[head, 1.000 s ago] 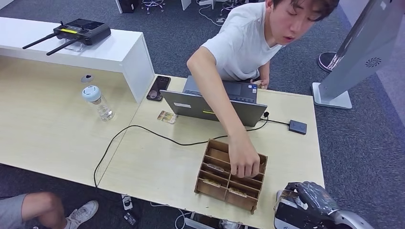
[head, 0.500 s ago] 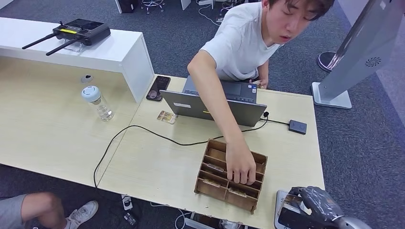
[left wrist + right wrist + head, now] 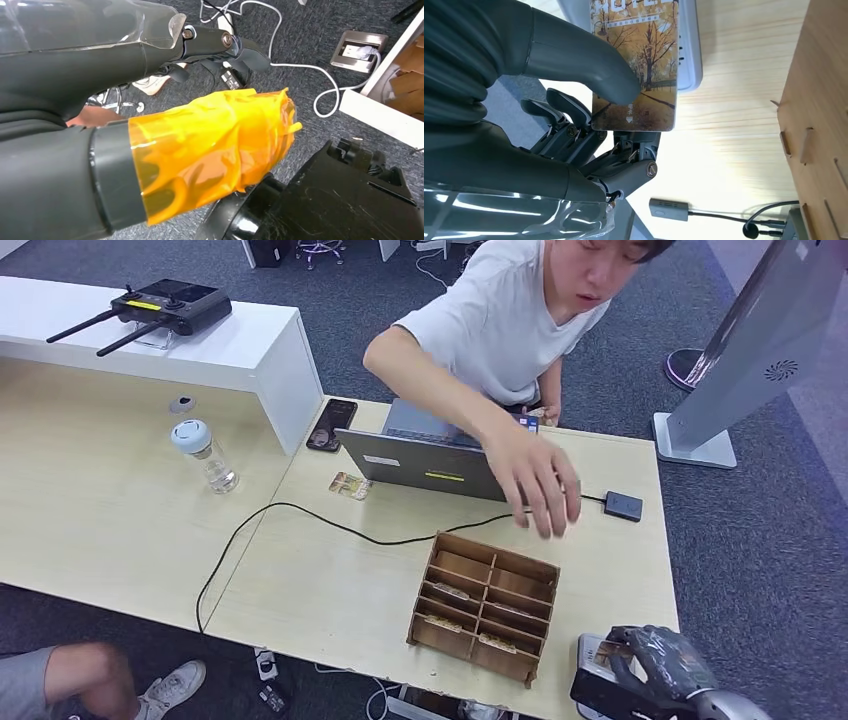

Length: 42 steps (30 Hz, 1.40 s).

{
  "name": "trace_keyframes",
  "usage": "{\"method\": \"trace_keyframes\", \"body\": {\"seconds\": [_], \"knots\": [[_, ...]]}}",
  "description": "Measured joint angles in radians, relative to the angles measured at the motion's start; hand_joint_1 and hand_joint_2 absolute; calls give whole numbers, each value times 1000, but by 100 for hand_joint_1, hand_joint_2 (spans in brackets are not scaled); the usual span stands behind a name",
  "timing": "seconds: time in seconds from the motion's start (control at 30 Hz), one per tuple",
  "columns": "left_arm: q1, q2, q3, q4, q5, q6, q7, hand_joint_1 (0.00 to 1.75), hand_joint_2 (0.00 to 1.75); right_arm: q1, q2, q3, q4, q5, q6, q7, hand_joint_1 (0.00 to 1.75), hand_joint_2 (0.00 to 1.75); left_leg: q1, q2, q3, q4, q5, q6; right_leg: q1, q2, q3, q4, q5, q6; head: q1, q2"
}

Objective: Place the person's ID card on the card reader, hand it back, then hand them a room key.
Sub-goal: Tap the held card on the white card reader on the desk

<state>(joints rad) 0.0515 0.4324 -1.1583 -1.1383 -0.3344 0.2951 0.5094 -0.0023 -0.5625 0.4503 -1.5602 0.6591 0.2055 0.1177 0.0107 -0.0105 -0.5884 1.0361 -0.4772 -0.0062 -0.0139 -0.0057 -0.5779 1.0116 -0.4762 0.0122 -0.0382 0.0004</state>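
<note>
Head view: the right robot hand (image 3: 650,665) sits at the counter's (image 3: 330,580) near right corner over a pale reader (image 3: 590,652), beside the wooden tray (image 3: 485,605); the person's hand (image 3: 540,480) hovers beyond, towards the far edge. Right wrist view: thumb (image 3: 584,65) pins a card (image 3: 639,60) against the fingers, its long axis running out over the reader (image 3: 689,50). Left wrist view: the left robot hand (image 3: 210,145), wrapped in yellow tape, hangs over the floor; I cannot tell its state.

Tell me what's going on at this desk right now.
The robot's right hand holds a card printed with autumn trees, thumb pressed on it, just over the white card reader at the near edge of the desk. The person opposite reaches an empty hand out above the desk, in front of the laptop and beyond the wooden card organizer.
</note>
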Motion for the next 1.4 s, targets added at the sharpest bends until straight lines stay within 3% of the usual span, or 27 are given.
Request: {"method": "trace_keyframes", "body": {"seconds": [0.73,1.4], "knots": [[18,-19,51,0,-39,-31,11,0,0,-44,84,51,66,111,-15,62,175,175,0,0,0,0,0,0,0,0,0,0,0,0,0,0],[32,-25,72,0,-53,-39,11,0,0,-50,97,41,91,70,-16,36,175,175,0,0,0,0,0,0,0,0,0,0,0,0,0,0]]}}
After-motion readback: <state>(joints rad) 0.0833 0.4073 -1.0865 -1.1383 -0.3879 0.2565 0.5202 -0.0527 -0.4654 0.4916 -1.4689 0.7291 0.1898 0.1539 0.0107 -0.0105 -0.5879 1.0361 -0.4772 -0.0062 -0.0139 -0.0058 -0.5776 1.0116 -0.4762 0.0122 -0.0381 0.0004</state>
